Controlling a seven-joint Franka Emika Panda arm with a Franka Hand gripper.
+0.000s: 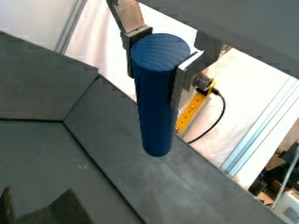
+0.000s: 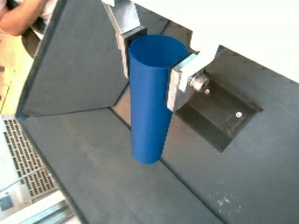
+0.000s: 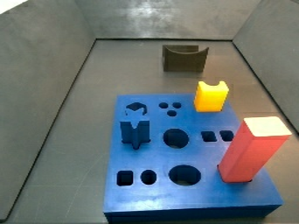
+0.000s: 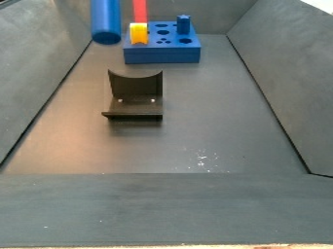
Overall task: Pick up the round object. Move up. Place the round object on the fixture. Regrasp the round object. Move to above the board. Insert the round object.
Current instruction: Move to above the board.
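Two silver fingers (image 1: 131,33) of the claw (image 2: 156,54) squeeze the top end of the round object (image 1: 156,92), one on each side, so the claw is clenched on it. In both wrist views the blue rod sticks out from the claw at a slant, with its lower flat end free in the air.

High up in a side view, the round object (image 4: 105,19) shows at the upper edge of the picture, well above the dark floor (image 4: 196,126). It looks to be to one side of the fixture (image 4: 134,94), not right over it. The fixture sits on the floor below, nearer than the board (image 4: 163,44).

Next, the rod likely has to come over and down to the U-shaped notch (image 3: 184,51) in the fixture's top.
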